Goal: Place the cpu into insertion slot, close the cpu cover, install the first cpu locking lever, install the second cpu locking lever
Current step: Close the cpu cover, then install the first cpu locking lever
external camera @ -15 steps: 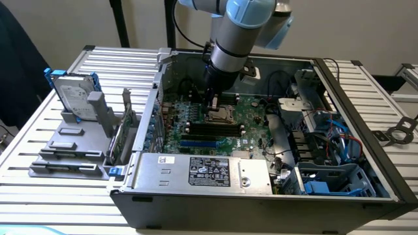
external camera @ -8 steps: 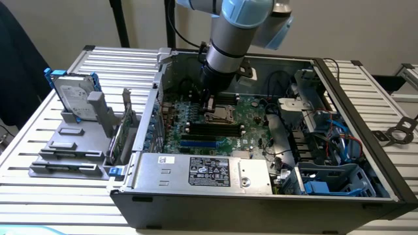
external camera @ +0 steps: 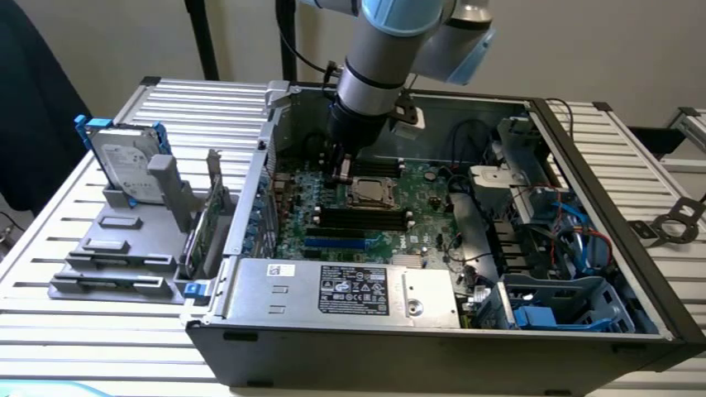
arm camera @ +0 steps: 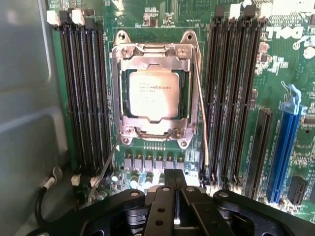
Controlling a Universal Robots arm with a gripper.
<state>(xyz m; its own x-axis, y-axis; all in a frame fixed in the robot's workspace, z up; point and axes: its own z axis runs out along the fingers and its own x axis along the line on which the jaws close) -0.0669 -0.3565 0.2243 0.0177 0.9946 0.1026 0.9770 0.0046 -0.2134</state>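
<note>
The cpu [arm camera: 153,93] lies flat in the insertion slot [arm camera: 129,132], its silvery top facing up. The cpu cover [arm camera: 150,53] is down over it and frames the chip through its window. One thin wire locking lever [arm camera: 201,108] runs along one side of the socket with its end standing free. A second lever [arm camera: 106,164] sticks out slantwise from the opposite corner. My gripper [arm camera: 174,196] hovers just off the socket's edge, shut with nothing in it. In the exterior view the gripper [external camera: 342,169] hangs inside the open case, just beside the socket [external camera: 369,192].
Black memory slots [arm camera: 83,93] [arm camera: 231,93] flank the socket closely on both sides. A blue expansion slot [arm camera: 288,147] lies further off. The case wall [arm camera: 24,123] rises near one memory bank. The power supply [external camera: 342,289], drive cage [external camera: 563,302] and cables crowd the case; a hard drive [external camera: 124,161] stands outside.
</note>
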